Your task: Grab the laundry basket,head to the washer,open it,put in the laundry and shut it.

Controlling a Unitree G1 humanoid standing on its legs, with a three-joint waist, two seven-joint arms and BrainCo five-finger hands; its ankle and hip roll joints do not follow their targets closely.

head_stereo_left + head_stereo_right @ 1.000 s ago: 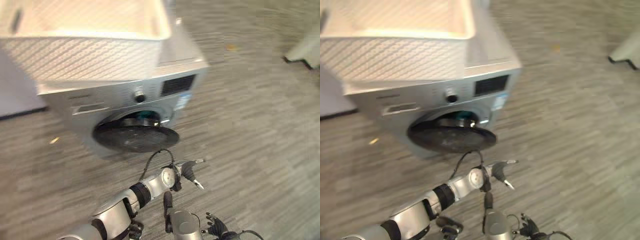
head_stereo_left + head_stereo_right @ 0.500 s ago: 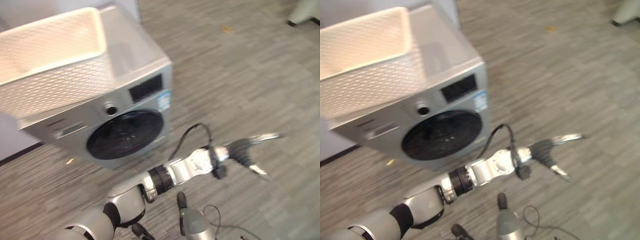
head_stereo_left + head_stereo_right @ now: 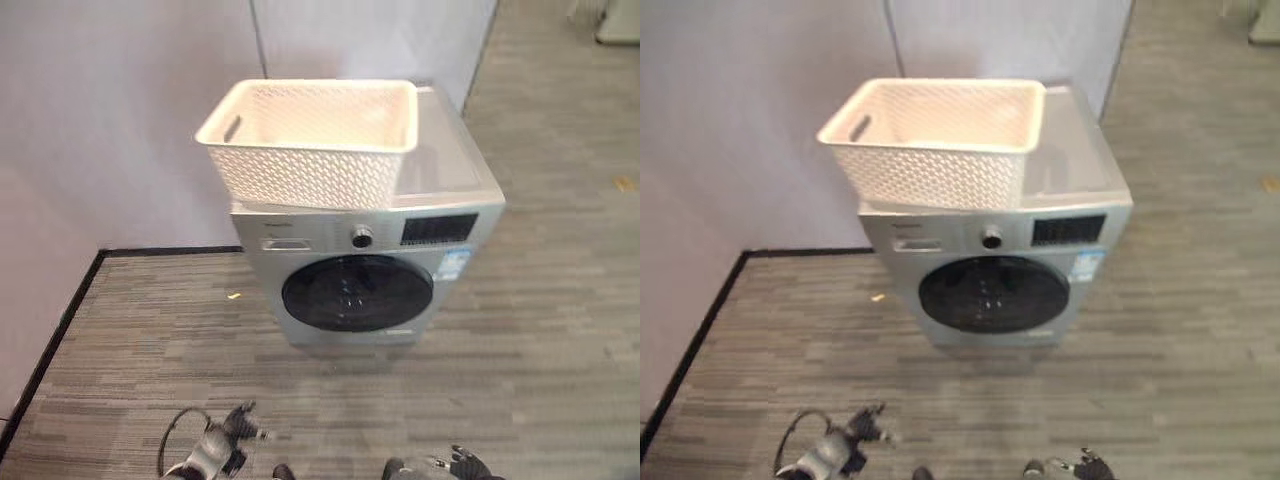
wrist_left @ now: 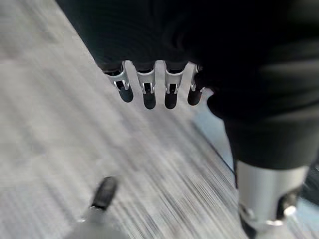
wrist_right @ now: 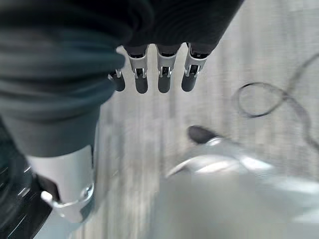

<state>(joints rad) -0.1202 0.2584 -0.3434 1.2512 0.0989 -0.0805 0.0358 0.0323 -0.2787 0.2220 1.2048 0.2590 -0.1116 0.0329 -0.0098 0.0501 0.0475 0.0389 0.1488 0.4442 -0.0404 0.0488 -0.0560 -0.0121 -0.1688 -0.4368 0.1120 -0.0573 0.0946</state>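
We are standing back from the washer (image 3: 370, 270), whose round dark door (image 3: 357, 293) is sitting flush in its front, apparently closed. The white laundry basket (image 3: 312, 140) is resting on the washer's top, overhanging its front edge towards the robot's left, and no laundry is showing over its rim from this angle. By our reading the task is at or near its end: the basket has been carried over and set down and the door looks shut. Whether the laundry is in the drum we cannot tell through the dark glass.

Our left hand (image 3: 243, 424) is hanging low over the grey striped floor (image 3: 540, 340), fingers (image 4: 144, 92) relaxed and gripping nothing. Our right hand (image 3: 1090, 466) is likewise down at our side, its fingers (image 5: 164, 74) loose and empty.

Compared with a second ago, the change is plain: then the door was swung open and the left hand was reaching towards it; half a second ago the door was already closed and the arm was stretched out to the side. Now both arms are lowered and the view is taking in the whole machine against the wall (image 3: 120, 110).
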